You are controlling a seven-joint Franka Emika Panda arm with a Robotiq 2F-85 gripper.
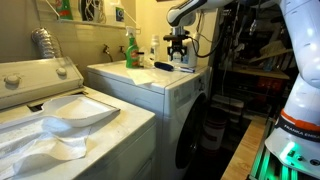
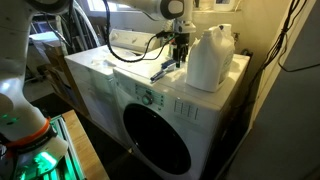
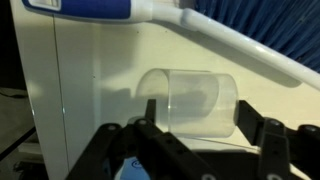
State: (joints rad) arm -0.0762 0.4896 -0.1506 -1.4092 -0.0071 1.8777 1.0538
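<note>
My gripper [image 3: 207, 115] is open, low over the white top of a front-loading machine [image 2: 118, 70]. In the wrist view a clear plastic cup [image 3: 195, 100] lies on its side between the two black fingers. The left finger overlaps the cup's edge and the right finger stands a little apart from it. A brush with a blue and white handle [image 3: 200, 25] lies just beyond the cup. In both exterior views the gripper [image 1: 178, 52] [image 2: 180, 58] points straight down next to that brush [image 2: 163, 70]. The cup is too faint to make out there.
A large white jug [image 2: 210, 58] stands close beside the gripper on the machine top. A green spray bottle [image 1: 131, 50] stands at the back by the wall. A top-loading washer [image 1: 20, 78] with a white cloth [image 1: 62, 122] on it adjoins. Shelving [image 1: 245, 70] stands behind.
</note>
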